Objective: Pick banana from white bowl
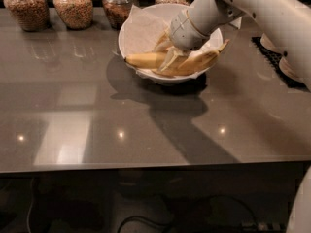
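The curved yellow banana [146, 60] lies across the front of the white bowl [127, 30], its right end shading to orange and poking over the rim. The bowl is lined with crinkled white paper and stands at the back middle of the grey table [97, 110]. My gripper [167, 56] reaches down into the bowl from the upper right and sits right on the middle of the banana, hiding that part of it. The white arm [252, 8] covers the bowl's far right rim.
Several glass jars of grains [73, 5] stand in a row along the back edge behind the bowl. A black mat [274, 57] with white dishes [291, 69] lies at the right. The table's front edge runs across the lower part of the view.
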You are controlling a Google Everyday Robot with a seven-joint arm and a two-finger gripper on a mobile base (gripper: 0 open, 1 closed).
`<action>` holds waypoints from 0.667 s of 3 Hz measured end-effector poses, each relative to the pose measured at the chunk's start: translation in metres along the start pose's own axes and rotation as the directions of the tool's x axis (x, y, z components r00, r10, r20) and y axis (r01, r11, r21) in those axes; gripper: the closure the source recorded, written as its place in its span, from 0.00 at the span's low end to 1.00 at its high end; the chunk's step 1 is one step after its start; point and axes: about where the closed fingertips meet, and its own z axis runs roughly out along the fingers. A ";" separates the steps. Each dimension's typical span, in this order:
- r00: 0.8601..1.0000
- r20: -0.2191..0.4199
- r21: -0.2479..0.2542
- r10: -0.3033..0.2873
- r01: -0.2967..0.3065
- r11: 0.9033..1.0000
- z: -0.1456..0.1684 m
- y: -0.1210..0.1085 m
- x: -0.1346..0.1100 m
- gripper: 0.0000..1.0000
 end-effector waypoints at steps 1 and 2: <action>0.999 -0.030 0.022 -0.018 0.019 1.000 -0.009 -0.005 -0.002 1.00; 0.997 -0.069 0.040 -0.045 0.048 0.998 -0.024 -0.011 -0.006 1.00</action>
